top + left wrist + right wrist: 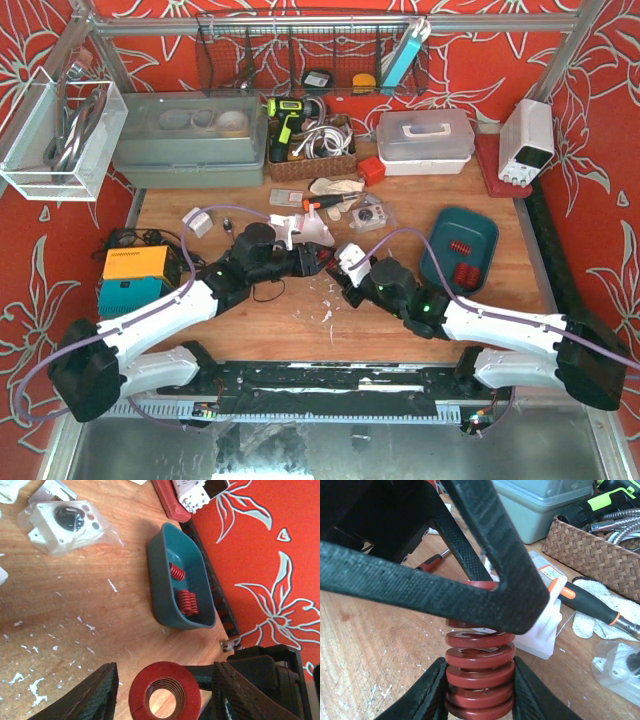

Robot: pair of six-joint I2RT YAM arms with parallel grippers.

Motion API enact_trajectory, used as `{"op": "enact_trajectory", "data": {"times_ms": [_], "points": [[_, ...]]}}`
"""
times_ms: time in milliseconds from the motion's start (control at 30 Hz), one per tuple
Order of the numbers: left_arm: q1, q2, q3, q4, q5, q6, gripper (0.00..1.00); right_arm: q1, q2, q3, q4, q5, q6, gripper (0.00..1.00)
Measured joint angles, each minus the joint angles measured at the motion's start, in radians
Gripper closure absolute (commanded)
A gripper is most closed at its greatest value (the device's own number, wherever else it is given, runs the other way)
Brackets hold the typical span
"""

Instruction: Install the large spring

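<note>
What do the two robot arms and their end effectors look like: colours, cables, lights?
The left arm and right arm have white shells, black joints and small green lights. A lilac cable loops along each. The end effector fingers are black with a fine textured surface.

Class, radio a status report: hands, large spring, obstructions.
Right hand clamped on large spring. Left hand open around its end. White plastic part close behind spring.

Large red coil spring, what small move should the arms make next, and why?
Probably close the left fingers fully onto the large red coil spring: its end sits between them with gaps either side, while the right fingers clamp its coils.
</note>
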Motion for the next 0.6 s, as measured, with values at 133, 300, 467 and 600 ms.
{"op": "enact_trajectory", "data": {"times_ms": [133,300,467,600], "points": [[0.0,0.008,0.0,0.0,0.027,-0.013,0.51,0.013,0.006,0.0,0.002,0.012,-0.015,1.0],[0.0,0.007,0.0,0.0,0.037,-0.023,0.58,0.018,0.006,0.0,0.017,0.016,-0.026,1.0],[0.001,0.003,-0.006,0.0,0.034,-0.031,0.73,0.02,0.01,0.0,0.024,0.022,-0.034,1.0],[0.005,-0.008,-0.023,0.009,0.032,-0.037,0.87,0.023,0.02,0.0,0.029,0.026,-0.039,0.92]]}}
